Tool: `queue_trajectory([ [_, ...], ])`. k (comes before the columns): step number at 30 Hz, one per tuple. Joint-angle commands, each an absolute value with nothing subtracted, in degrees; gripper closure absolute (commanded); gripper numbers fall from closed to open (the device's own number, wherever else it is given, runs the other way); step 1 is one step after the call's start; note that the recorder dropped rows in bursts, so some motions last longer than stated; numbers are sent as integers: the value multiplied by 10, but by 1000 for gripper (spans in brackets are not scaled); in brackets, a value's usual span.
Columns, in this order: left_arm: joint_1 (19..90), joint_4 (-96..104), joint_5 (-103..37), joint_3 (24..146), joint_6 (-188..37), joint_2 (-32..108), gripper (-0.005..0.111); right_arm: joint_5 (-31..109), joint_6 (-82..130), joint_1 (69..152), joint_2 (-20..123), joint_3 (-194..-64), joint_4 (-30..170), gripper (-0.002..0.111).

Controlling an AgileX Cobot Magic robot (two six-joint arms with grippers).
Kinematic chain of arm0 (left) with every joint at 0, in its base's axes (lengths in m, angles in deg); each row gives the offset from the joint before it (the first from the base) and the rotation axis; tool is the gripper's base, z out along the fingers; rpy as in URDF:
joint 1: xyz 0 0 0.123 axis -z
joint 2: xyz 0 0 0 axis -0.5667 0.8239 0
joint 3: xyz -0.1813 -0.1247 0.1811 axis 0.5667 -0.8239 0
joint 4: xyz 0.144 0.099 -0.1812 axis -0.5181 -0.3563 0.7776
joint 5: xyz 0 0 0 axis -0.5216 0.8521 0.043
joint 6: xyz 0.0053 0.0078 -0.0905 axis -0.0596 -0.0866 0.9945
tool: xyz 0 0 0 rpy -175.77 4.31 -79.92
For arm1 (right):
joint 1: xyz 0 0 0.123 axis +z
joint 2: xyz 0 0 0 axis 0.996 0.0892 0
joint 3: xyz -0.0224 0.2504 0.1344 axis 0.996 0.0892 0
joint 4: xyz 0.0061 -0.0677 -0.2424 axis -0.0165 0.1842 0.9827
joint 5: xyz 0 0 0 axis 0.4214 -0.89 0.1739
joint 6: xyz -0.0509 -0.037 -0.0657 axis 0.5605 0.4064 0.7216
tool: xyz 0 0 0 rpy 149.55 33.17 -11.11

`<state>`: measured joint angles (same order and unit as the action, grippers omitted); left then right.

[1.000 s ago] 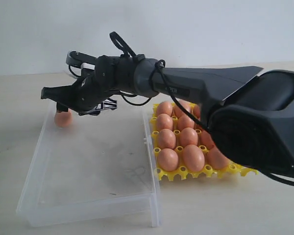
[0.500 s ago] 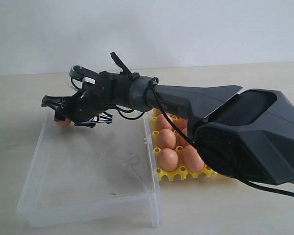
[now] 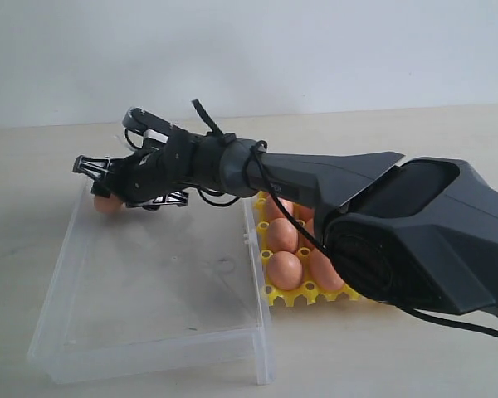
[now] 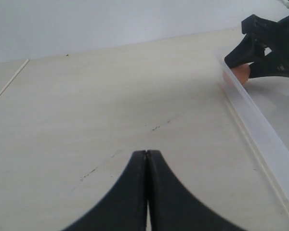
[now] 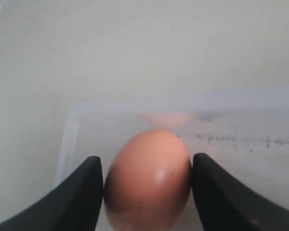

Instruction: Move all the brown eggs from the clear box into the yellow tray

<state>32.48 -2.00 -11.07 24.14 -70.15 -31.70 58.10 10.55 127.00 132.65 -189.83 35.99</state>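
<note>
Your right gripper (image 5: 147,160) stands about half open astride the lone brown egg (image 5: 148,180) in the clear box's (image 3: 149,352) ten-o'clock corner, its pads seemingly brushing the shell, while your left gripper (image 4: 146,154) is closed on nothing.

In the exterior view the right arm (image 3: 340,178) covers most of the yellow tray (image 3: 292,296), so you see only a few brown eggs (image 3: 285,269) at its near left corner and cannot count the rest. The boxed egg (image 3: 108,204), at the far left corner of the clear box (image 3: 149,348), is half hidden behind the right pincer (image 3: 93,177). In the right wrist view a picture edge cuts it off, and you cannot tell whether the fingers (image 5: 86,192) touch its shell.
</note>
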Motion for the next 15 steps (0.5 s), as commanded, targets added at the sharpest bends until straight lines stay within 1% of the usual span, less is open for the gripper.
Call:
queue_trajectory([
  [1,328,-19,-116,244,-699,-317,107,550,112,1263,1330,-1902,355,55],
  [2,328,-19,-116,244,-699,-317,107,550,113,1263,1333,-1902,349,56],
  [5,328,-19,-116,244,-699,-317,107,559,114,1263,1344,-1902,336,70],
  [6,328,-19,-116,244,-699,-317,107,564,114,1263,1346,-1902,335,79],
  [8,328,-19,-116,244,-699,-317,107,567,116,1263,1349,-1902,328,91],
  [11,328,-19,-116,244,-699,-317,107,571,116,1263,1350,-1902,321,108],
  [15,328,-19,-116,244,-699,-317,107,590,130,1263,1350,-1906,321,108],
])
